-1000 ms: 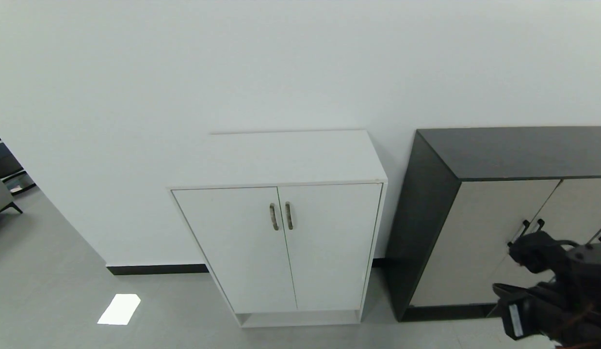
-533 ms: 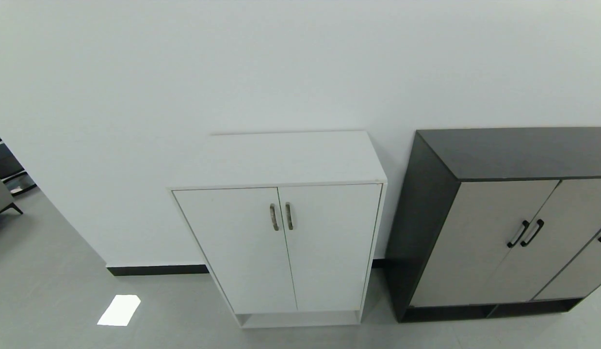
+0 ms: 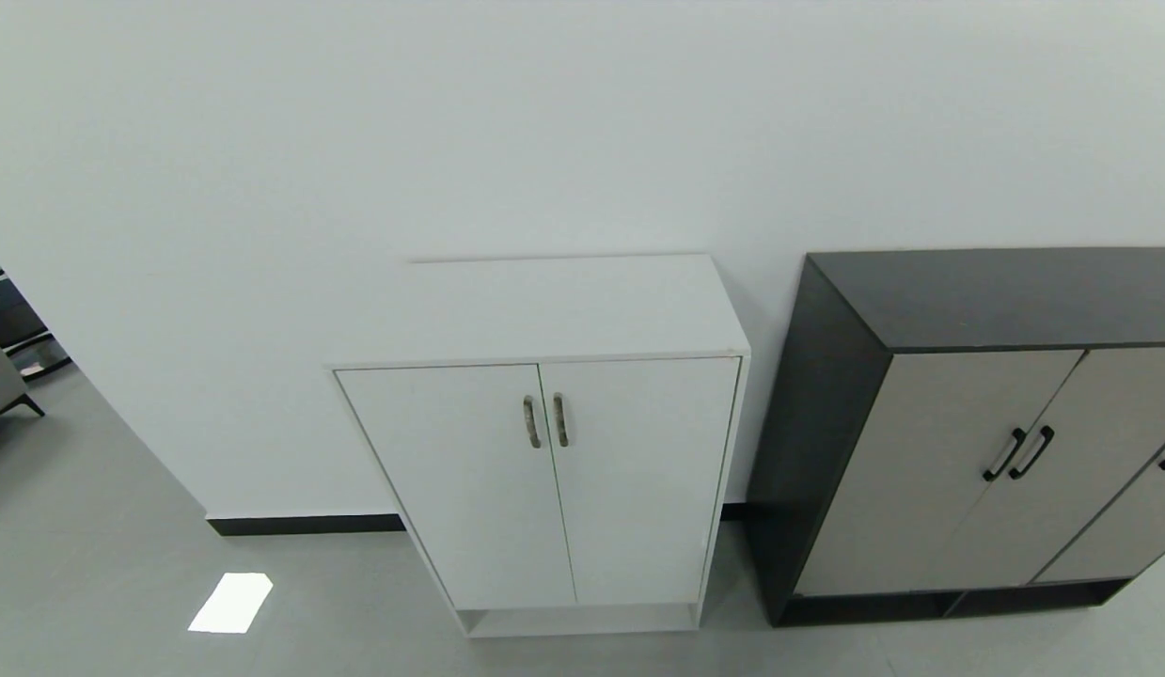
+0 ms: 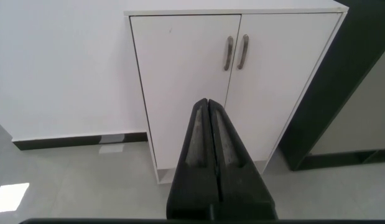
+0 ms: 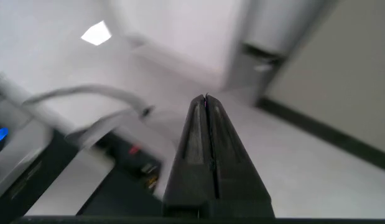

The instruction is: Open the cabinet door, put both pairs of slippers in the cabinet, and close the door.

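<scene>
A white two-door cabinet [image 3: 544,470] stands against the wall with both doors closed; two grey handles [image 3: 545,420] meet at its middle. The left wrist view faces the same cabinet [image 4: 242,74] from some distance, with my left gripper [image 4: 208,106] shut and nothing between its fingers. My right gripper [image 5: 206,102] is also shut and holds nothing; it hangs low over the grey floor, beside a dark cabinet's base.
A dark cabinet [image 3: 977,423] with beige doors and black handles [image 3: 1018,453] stands right of the white one. Open grey floor [image 3: 121,583] lies in front and to the left. A bright patch of light [image 3: 230,602] marks the floor.
The right arm, visible at the lower right of the head view one second ago, has dropped out of that view. The cabinets have not moved.
</scene>
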{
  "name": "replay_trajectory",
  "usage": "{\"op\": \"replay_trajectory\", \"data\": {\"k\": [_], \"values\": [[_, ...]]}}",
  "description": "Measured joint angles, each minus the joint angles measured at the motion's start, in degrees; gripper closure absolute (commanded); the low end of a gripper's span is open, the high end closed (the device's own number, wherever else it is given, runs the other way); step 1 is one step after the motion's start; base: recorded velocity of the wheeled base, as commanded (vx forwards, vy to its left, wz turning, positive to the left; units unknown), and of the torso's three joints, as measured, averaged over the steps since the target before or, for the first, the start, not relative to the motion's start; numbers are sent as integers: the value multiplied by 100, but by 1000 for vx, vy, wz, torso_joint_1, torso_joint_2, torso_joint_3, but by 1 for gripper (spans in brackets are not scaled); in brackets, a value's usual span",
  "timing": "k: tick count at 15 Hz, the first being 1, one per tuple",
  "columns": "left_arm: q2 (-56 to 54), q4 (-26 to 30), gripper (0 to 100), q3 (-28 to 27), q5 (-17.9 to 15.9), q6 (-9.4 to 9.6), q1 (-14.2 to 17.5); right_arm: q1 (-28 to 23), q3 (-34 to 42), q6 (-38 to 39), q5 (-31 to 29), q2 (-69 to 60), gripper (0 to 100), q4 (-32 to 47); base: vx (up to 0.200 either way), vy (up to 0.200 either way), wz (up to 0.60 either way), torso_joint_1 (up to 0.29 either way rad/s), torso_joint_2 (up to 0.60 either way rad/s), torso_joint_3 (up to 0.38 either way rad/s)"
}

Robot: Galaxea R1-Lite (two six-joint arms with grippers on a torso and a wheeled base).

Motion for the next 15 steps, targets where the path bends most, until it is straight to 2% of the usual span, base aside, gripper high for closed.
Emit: {"op": "replay_trajectory", "data": {"k": [4, 9, 12, 15], "values": [[0, 2, 100, 0, 0, -4, 0, -107, 4, 312, -233, -38, 100, 4, 0, 0, 0, 0, 0, 0], [0, 0, 100, 0, 1, -9, 0, -1397, 17, 405, -399, -1147, 100, 22, 0, 0, 0, 0, 0, 0], [0, 0, 100, 0, 1, -9, 0, -1802, 17, 428, -418, -1849, 100, 22, 0, 0, 0, 0, 0, 0], [0, 0, 100, 0, 4, -11, 0, -1943, 17, 449, -625, -2247, 100, 22, 0, 0, 0, 0, 0, 0]]}}
